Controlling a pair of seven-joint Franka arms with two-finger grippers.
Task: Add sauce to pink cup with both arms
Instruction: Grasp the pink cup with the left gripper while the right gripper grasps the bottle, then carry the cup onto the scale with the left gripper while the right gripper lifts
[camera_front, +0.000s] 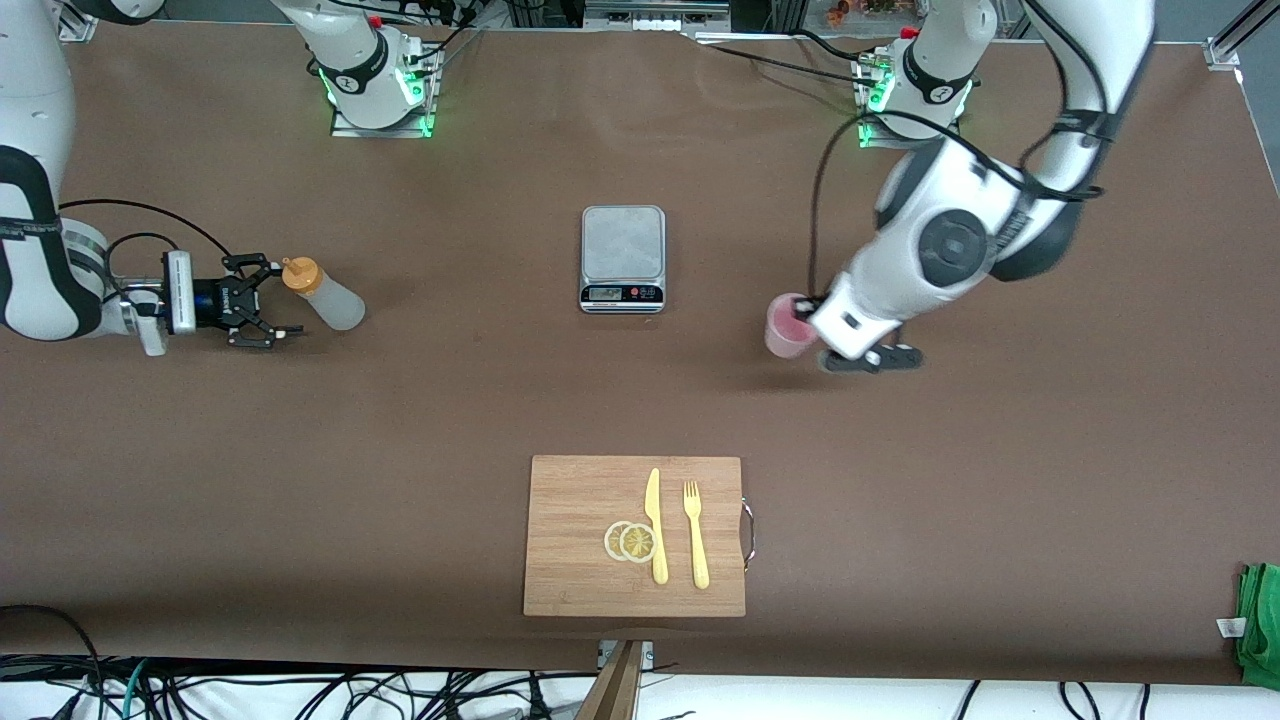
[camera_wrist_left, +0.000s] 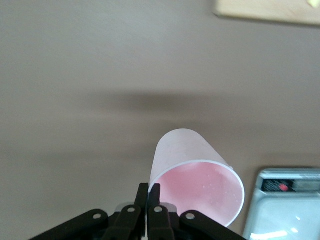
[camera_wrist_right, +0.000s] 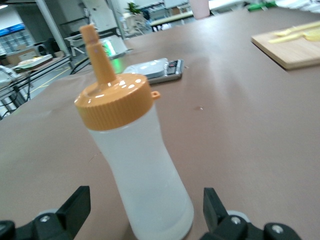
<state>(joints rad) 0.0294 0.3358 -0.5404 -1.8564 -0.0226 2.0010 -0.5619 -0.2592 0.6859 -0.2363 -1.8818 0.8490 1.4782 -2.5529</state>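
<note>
Progress: early, nothing poured. Left gripper (camera_wrist_left: 148, 212) fingers pinch rim of pink cup (camera_front: 789, 325), held above surface toward left arm's end, beside scale (camera_front: 623, 258). Cup looks empty. Right gripper (camera_front: 268, 302) fingers spread, flanking sauce bottle (camera_wrist_right: 134, 165) without touching; bottle upright, capped, contents hard to tell. Left: grasp bottle, bring together, squeeze.

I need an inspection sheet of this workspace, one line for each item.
Surface: brown table, no spills seen.
Job's things: sauce bottle upright toward the right arm's end; pink cup toward the left arm's end.
Clutter: grey scale; cutting board with lemon slices, knife, fork; green cloth.
Hands: left hand shut on the cup's rim; right hand open around the bottle.
Cables: many along the table's near edge.
Surroundings: other benches, blurred.
</note>
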